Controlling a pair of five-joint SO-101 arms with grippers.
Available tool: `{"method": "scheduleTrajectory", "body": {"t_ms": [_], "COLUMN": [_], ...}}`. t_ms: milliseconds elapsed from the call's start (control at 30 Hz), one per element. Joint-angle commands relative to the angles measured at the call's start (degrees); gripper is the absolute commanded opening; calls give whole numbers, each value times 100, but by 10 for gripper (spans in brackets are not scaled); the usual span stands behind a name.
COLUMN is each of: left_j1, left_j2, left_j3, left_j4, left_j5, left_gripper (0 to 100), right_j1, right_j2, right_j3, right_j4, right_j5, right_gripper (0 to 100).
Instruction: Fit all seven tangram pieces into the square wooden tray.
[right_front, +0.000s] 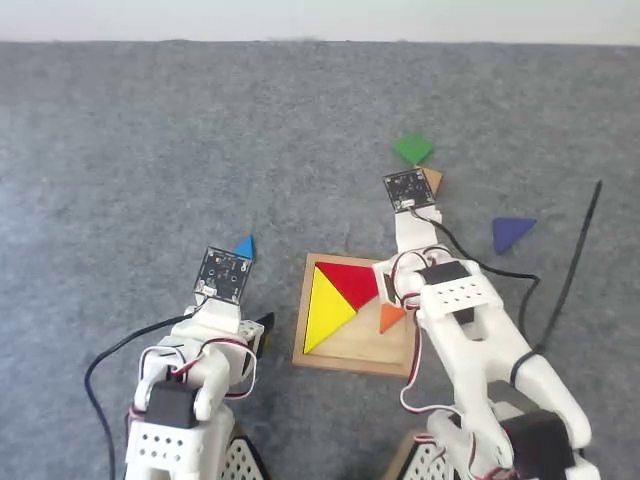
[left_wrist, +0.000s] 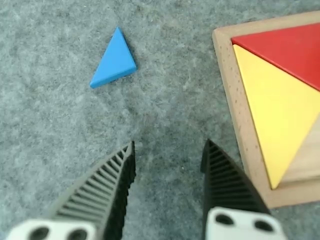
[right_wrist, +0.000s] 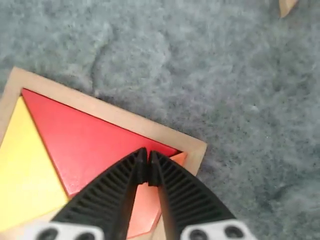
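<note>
A square wooden tray (right_front: 299, 320) lies on grey cloth (right_front: 150, 150) between two robot arms. Inside it, a red triangle (right_front: 348, 282) and a yellow triangle (right_front: 325, 310) sit edge to edge, with an orange piece (right_front: 390, 317) at the red one's far side, near a corner of the tray. The right arm partly covers the orange piece, so whether it lies flat in the tray is hard to tell.

The right gripper (right_wrist: 146, 155) hangs over that corner with its fingers pressed together and nothing between them.

Four pieces lie outside the tray. A blue triangle (left_wrist: 114, 62) is on the cloth just off the tray's left side. It lies ahead of the left gripper (left_wrist: 169, 145) and a little off to the side away from the tray. Its long edge runs at a slant to the line of the fingers, which stand wide apart and empty above bare cloth. The left arm looks the nearer one for this piece.

Beyond the tray, on the right arm's side, are a green piece (right_front: 413, 149), a tan piece (right_front: 433, 181) half hidden by that arm's wrist, and a dark blue piece (right_front: 512, 232).
</note>
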Motion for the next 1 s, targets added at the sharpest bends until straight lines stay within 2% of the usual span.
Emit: {"method": "scheduleTrajectory", "body": {"t_ms": [0,233,400,567,800,967], "left_j1": [26,26,26,26,26,26], "left_j2": [-44,-44,-44,-44,-44,-44], "left_j3": [-40,-40,-40,-40,-40,-40], "left_j4": [-26,-26,-26,-26,-26,-26], "left_j5": [-9,-9,-9,-9,-9,-9], "left_gripper": [207,207,207,207,207,207], "right_j1": [224,312,110,664,1156,1156], "right_j2": [-321,-286,-400,-1121,-585,541], "right_j3": [-167,-88,-105,-369,-2154,-3367], "right_j4": [171,312,418,488,2123,2211], "right_j5": [-62,-26,123,-132,132,246], "right_gripper": [12,12,12,17,94,95]}}
